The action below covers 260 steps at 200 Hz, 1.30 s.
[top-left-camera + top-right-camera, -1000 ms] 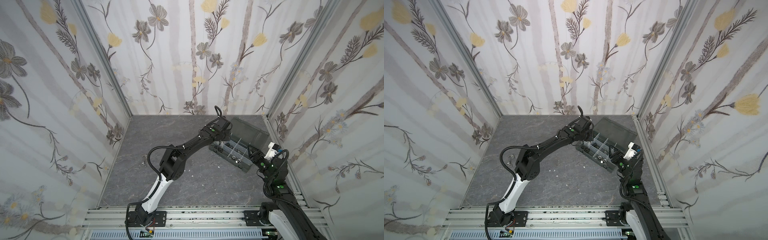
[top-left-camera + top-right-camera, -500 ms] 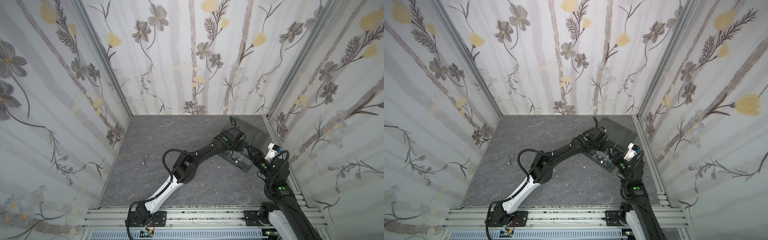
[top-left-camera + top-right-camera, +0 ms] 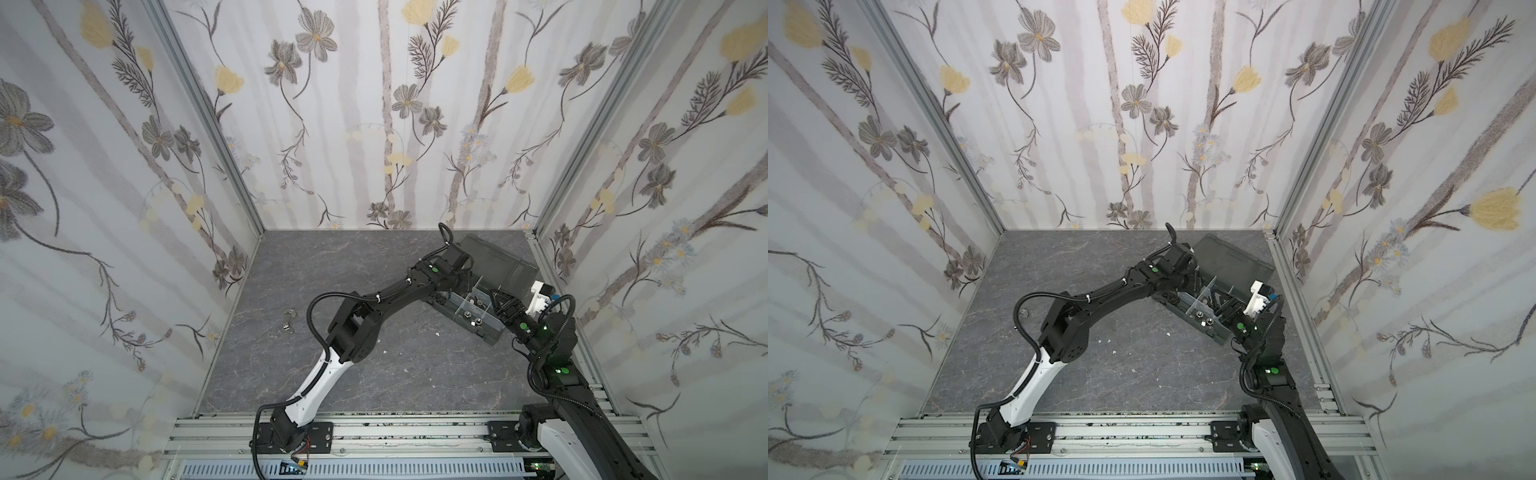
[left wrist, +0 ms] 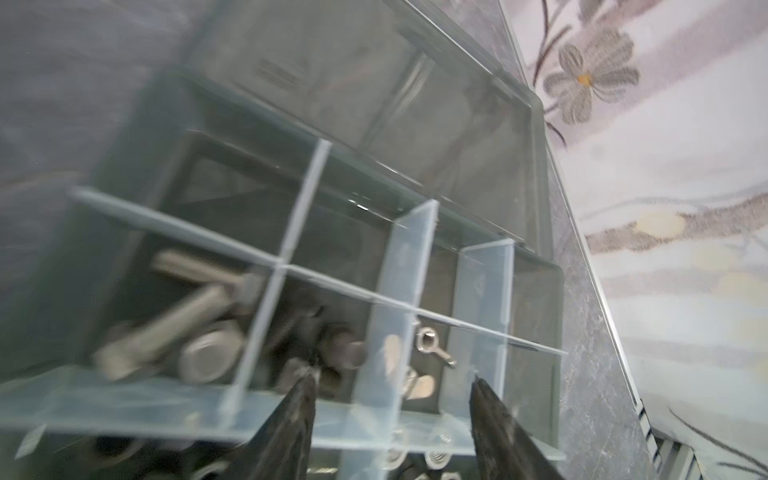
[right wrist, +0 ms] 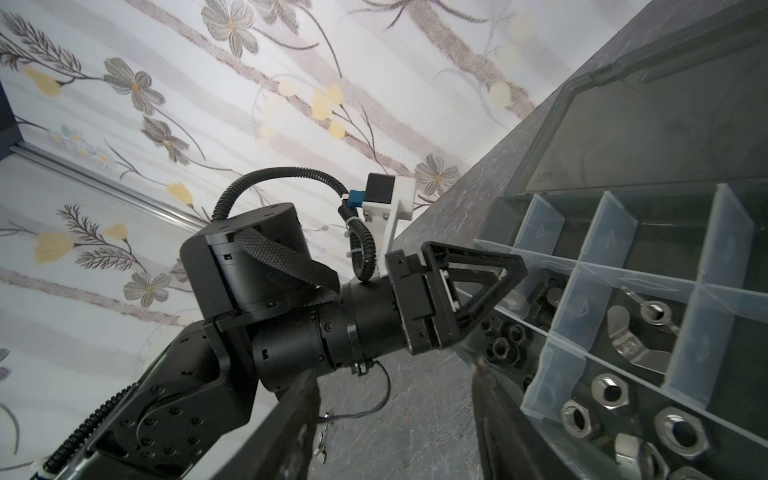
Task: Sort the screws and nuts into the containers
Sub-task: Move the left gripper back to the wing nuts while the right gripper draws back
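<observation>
Hovering over the open organizer box (image 3: 493,335), the left gripper (image 4: 392,386) has its jaws apart with nothing between them. In its wrist view the two dark fingertips (image 4: 305,386) stand to either side of a pale divider (image 4: 399,299), above a compartment that holds silver wing nuts (image 4: 432,345). Next to that, a compartment holds dark screws (image 5: 546,297), blurred here, and the one beyond holds silver screws (image 4: 187,316) lying in a heap.

The right gripper (image 5: 392,374) waits at the right-hand end of the same box, jaws likewise apart and empty, aimed toward the left gripper. Near its fingers, silver nuts (image 5: 606,388) fill one compartment and black nuts (image 5: 503,345) another.

In both top views the box sits at an angle in the far right part of the counter (image 3: 374,374), with its smoky lid (image 3: 498,257) folded back toward the wall. A few loose metal pieces (image 3: 289,322) lie well apart from it near the left wall, too small to identify.
</observation>
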Motion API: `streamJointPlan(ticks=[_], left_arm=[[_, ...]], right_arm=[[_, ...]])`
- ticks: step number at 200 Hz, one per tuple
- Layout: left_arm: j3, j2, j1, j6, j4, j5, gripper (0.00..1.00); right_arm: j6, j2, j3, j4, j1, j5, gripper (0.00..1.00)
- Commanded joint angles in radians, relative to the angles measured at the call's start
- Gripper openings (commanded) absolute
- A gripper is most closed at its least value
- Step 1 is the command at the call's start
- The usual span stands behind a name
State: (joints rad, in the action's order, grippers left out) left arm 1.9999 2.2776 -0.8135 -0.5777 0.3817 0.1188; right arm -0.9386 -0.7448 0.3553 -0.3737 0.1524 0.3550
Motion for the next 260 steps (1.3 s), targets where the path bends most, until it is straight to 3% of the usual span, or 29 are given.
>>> streamJointPlan(ticks=[1,61,131,186,260], left_arm=[[-0.173,-0.233,0.074,-0.008,-0.136,-0.061,0.60],[-0.667,-0.658,0.353,-0.020,-0.098,-0.150,0.61],[-1.035,-0.927,0.695,0.000,0.018,-0.174,0.54],[-1.099,-0.918,0.943,0.083,0.066,-0.157,0.54],[-0.996,-0.646,1.000,0.111,0.049,-0.162,0.49]], right_arm=[[0.045,-0.082,0.042,-0.070,0.088,-0.046,0.60],[0.075,-0.494,0.195,-0.246,0.382,-0.085,0.60],[0.092,-0.906,0.448,-0.345,0.586,-0.028,0.59],[0.045,-1.095,0.521,-0.456,0.661,0.046,0.59],[0.035,-1.152,0.503,-0.504,0.723,0.070,0.59]])
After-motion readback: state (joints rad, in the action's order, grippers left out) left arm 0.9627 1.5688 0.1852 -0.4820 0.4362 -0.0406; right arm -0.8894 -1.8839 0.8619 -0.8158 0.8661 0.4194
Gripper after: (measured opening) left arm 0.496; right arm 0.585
